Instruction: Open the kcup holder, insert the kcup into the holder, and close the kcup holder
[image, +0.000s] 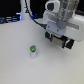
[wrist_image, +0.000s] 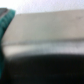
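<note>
The kcup (image: 33, 50), a tiny pale pod with a green round top, stands upright on the white table (image: 20, 65) in the exterior view. My gripper (image: 59, 40) hangs below the white arm at the exterior view's upper right, well apart from the kcup. Dark parts show under the hand, and I cannot tell whether they are fingers or the kcup holder. The kcup holder is not clearly visible in the exterior view. The wrist view is blurred: a grey band (wrist_image: 47, 30) over a dark surface (wrist_image: 47, 70), very close. I cannot make out the jaws.
Dark equipment and cables (image: 15, 17) line the back edge of the table. A teal blur (wrist_image: 4, 30) fills one edge of the wrist view.
</note>
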